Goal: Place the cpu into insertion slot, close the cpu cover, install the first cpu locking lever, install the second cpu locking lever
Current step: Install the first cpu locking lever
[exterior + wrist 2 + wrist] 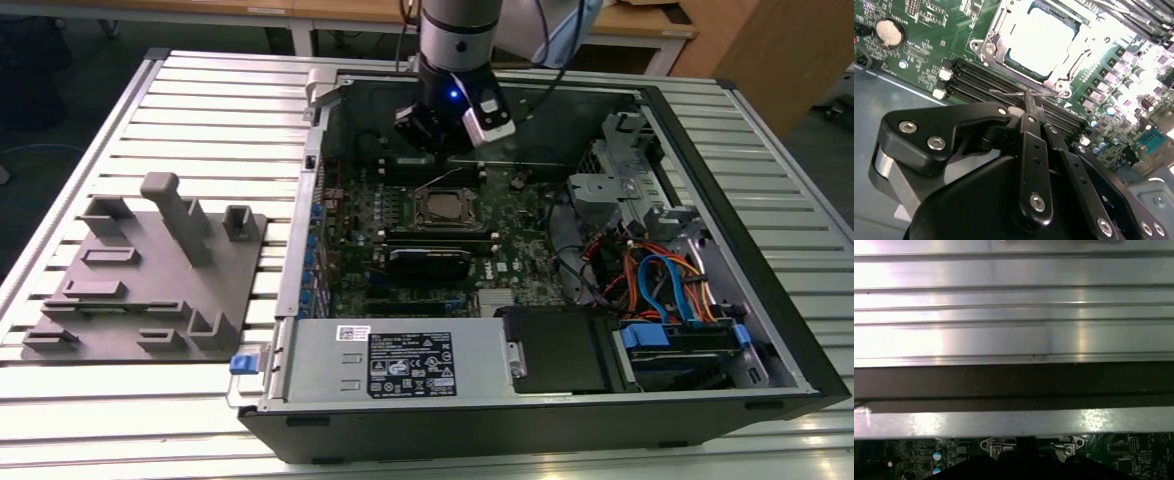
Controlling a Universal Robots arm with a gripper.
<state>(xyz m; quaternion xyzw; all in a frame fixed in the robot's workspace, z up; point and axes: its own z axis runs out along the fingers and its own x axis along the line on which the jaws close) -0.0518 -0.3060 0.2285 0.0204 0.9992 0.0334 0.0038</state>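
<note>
The arm reaches down into the open computer case (771, 300), which lies on the ribbed metal counter (200, 110). The hand (1029, 106) hangs over the green board, just beside the slot (985, 48). Its fingers (1032, 150) are pressed together. Their tips touch a thin wire lever (1006, 93) that sticks up at a slant from the slot's corner, out over the long black memory slots (974, 80). I cannot tell if the tips pinch the wire or just rest on it. The cpu (1040, 36) sits in the slot, with its shiny grey top facing up. The cover (996, 25) lies flat around it like a frame. A round battery (889, 31) sits on the board, well away from the hand. On the counter, at the exterior view's left, rests a grey block tray (147, 280).
</note>
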